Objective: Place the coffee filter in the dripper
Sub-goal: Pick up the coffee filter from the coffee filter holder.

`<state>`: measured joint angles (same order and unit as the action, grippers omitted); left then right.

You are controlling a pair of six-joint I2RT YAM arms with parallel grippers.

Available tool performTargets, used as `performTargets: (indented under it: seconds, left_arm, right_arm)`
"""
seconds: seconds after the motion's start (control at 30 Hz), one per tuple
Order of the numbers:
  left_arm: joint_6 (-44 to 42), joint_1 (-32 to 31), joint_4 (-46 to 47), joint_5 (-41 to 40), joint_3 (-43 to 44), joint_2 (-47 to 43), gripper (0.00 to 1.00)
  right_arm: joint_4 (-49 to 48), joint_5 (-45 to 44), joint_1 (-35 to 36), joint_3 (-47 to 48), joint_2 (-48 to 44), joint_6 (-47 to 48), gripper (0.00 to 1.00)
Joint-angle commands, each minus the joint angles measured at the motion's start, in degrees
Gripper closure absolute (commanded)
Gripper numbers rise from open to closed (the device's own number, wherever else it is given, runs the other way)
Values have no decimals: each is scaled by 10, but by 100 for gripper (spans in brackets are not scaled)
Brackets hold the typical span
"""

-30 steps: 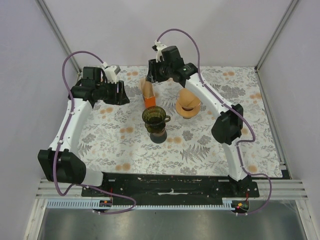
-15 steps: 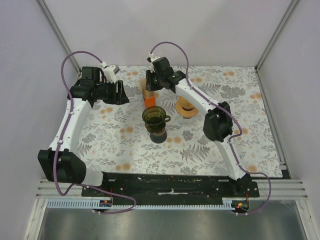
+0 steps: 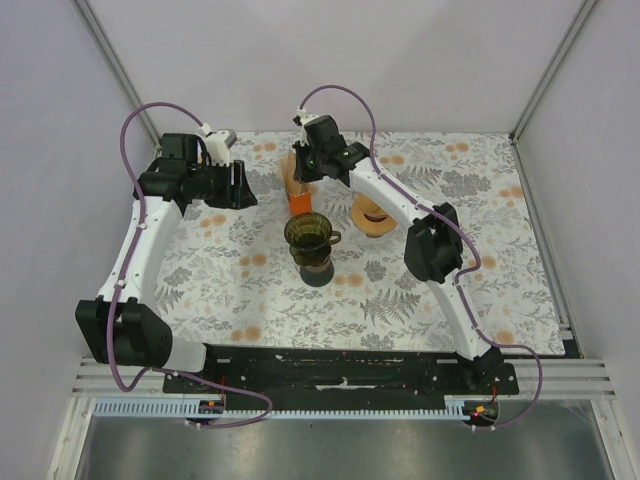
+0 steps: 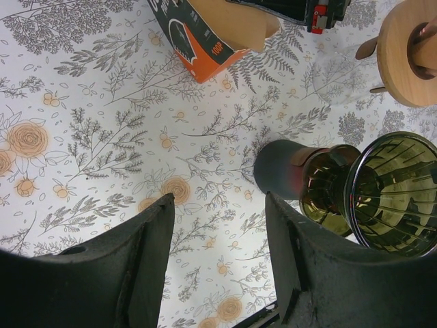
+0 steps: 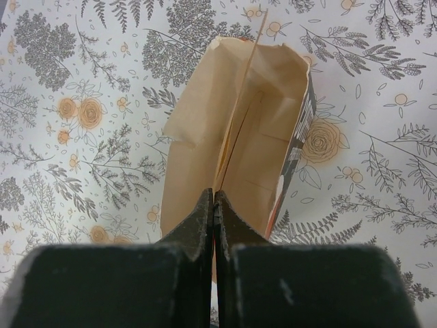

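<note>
The top camera sits high above the near edge of the desk (image 3: 200,270), looking down and forward over all of it. The left wrist camera looks down through the left pincer (image 4: 218,205) from fairly near, taking in the dripper (image 4: 389,195), the wooden stand (image 4: 403,61) and the box (image 4: 205,37). The right wrist camera peers past the right pincer (image 5: 214,195) straight into that same box, very close.

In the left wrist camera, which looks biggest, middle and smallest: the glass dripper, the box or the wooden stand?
Largest: glass dripper.
Then box and wooden stand: they look about alike, and both are cut off at the edge, so unranked.
</note>
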<state>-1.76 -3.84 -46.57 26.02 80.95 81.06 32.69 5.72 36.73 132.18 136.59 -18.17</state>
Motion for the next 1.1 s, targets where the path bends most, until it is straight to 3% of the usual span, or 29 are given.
performTargets:
  seconds: [0.0,0.27,0.53,0.63,0.77,0.9,1.07]
  left_arm:
    - [11,4,10,15,19,-1,38]
    - [-25,7,-44,50,140,24,38]
    - [-98,7,-126,175,352,38,32]
    - [-60,6,-109,198,373,24,28]
    - [-2,2,-86,286,381,7,19]
    - [118,-7,1,339,382,-9,13]
    - [205,-21,85,357,372,-15,12]
  right_arm:
    - [-32,21,-1,24,-54,19,100]
    - [-118,72,-1,-80,-213,125,100]
    - [-321,54,8,-325,-448,317,100]
    - [-395,-9,34,-400,-514,404,100]
    - [-455,-96,77,-461,-560,512,100]
    - [-494,-172,123,-482,-564,611,100]
    - [-535,-248,181,-480,-536,732,100]
